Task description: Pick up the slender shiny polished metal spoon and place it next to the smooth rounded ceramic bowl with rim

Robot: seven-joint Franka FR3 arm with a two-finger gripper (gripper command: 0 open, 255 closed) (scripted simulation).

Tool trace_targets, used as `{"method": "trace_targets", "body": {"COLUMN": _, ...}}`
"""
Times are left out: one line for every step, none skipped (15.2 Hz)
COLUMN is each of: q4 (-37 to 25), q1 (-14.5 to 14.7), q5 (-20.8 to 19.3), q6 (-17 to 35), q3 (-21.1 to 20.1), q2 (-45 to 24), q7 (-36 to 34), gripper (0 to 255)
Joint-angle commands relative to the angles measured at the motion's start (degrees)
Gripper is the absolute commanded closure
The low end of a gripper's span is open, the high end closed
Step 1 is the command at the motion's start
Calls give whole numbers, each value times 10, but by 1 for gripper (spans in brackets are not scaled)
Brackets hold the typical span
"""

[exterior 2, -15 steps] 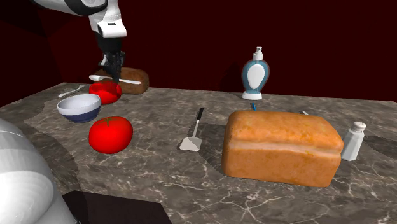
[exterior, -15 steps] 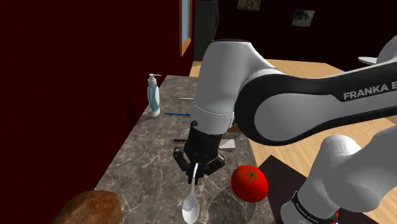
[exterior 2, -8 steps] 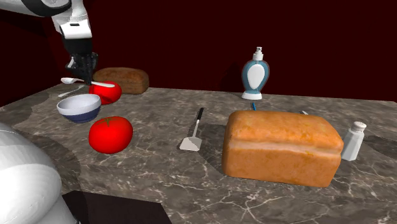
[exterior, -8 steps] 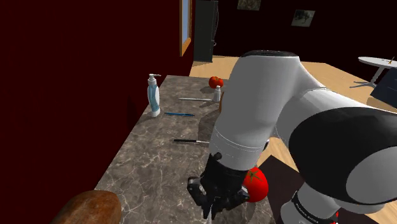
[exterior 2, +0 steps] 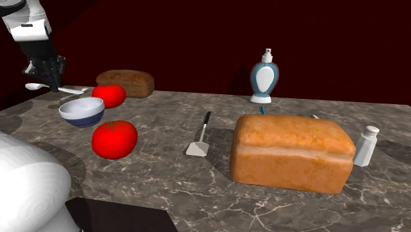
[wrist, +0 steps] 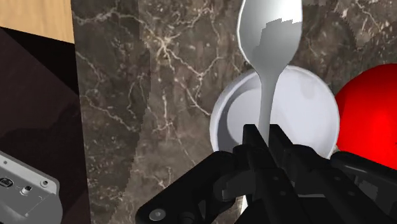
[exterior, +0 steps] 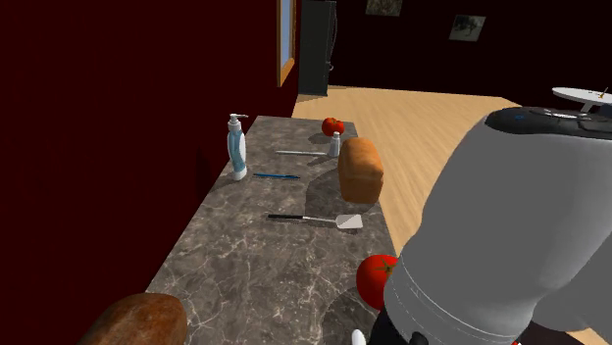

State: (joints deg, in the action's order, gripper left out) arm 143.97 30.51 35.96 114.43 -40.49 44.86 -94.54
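Observation:
My gripper (exterior 2: 49,74) is shut on a slim silvery spoon (exterior 2: 33,86) and holds it level in the air, above and to the second exterior view's left of the white bowl with a blue outside (exterior 2: 82,111). In the wrist view the gripper (wrist: 266,137) clasps the spoon's handle. The spoon (wrist: 270,35) reaches out past the bowl (wrist: 305,105), which lies directly under the handle. A red tomato (wrist: 369,121) sits against the bowl's side.
On the marble counter (exterior 2: 164,178) lie two tomatoes (exterior 2: 114,139) (exterior 2: 109,95), a spatula (exterior 2: 199,137), a large bread loaf (exterior 2: 290,153), a salt shaker (exterior 2: 366,145), a soap bottle (exterior 2: 265,79) and a darker loaf (exterior 2: 128,82). The arm's body (exterior: 500,245) covers the shoulder view's lower right.
The gripper has carried the spoon towards the second exterior view's left, past the far tomato to beyond the bowl. In the shoulder view the arm swung to the lower right.

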Motion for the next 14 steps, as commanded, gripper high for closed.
{"method": "trace_targets", "body": {"q4": -7, "q1": 13, "q5": 13, "q6": -1, "q3": -25, "q2": 6, "q7": -31, "gripper": 255}}
{"method": "trace_targets", "body": {"q4": -11, "q1": 18, "q5": 19, "q6": -3, "q3": -35, "q2": 10, "q7": -45, "gripper": 255}}
{"method": "trace_targets", "body": {"q4": -15, "q1": 24, "q5": 24, "q6": -4, "q3": -46, "q2": 13, "q7": -60, "gripper": 255}}
{"method": "trace_targets", "body": {"q4": -20, "q1": 29, "q5": 29, "q6": -6, "q3": -57, "q2": 16, "q7": -74, "gripper": 255}}
{"method": "trace_targets", "body": {"q4": -25, "q1": 33, "q5": 34, "q6": -7, "q3": -68, "q2": 18, "q7": -88, "gripper": 255}}
{"method": "trace_targets", "body": {"q4": -32, "q1": 37, "q5": 39, "q6": -9, "q3": -79, "q2": 20, "q7": -102, "gripper": 255}}
{"method": "trace_targets", "body": {"q4": -39, "q1": 40, "q5": 43, "q6": -10, "q3": -91, "q2": 21, "q7": -117, "gripper": 255}}
{"method": "trace_targets", "body": {"q4": -46, "q1": 43, "q5": 48, "q6": -11, "q3": -103, "q2": 21, "q7": -131, "gripper": 255}}
{"method": "trace_targets", "body": {"q4": -52, "q1": 44, "q5": 51, "q6": -12, "q3": -112, "q2": 21, "q7": -142, "gripper": 255}}
{"method": "trace_targets", "body": {"q4": -47, "q1": 44, "q5": 54, "q6": -4, "q3": -117, "q2": 20, "q7": -141, "gripper": 255}}
{"method": "trace_targets", "body": {"q4": -41, "q1": 44, "q5": 58, "q6": 3, "q3": -122, "q2": 19, "q7": -140, "gripper": 255}}
{"method": "trace_targets", "body": {"q4": -36, "q1": 44, "q5": 62, "q6": 10, "q3": -127, "q2": 18, "q7": -138, "gripper": 255}}
{"method": "trace_targets", "body": {"q4": -30, "q1": 44, "q5": 65, "q6": 18, "q3": -132, "q2": 16, "q7": -137, "gripper": 255}}
{"method": "trace_targets", "body": {"q4": -25, "q1": 44, "q5": 69, "q6": 25, "q3": -137, "q2": 14, "q7": -135, "gripper": 255}}
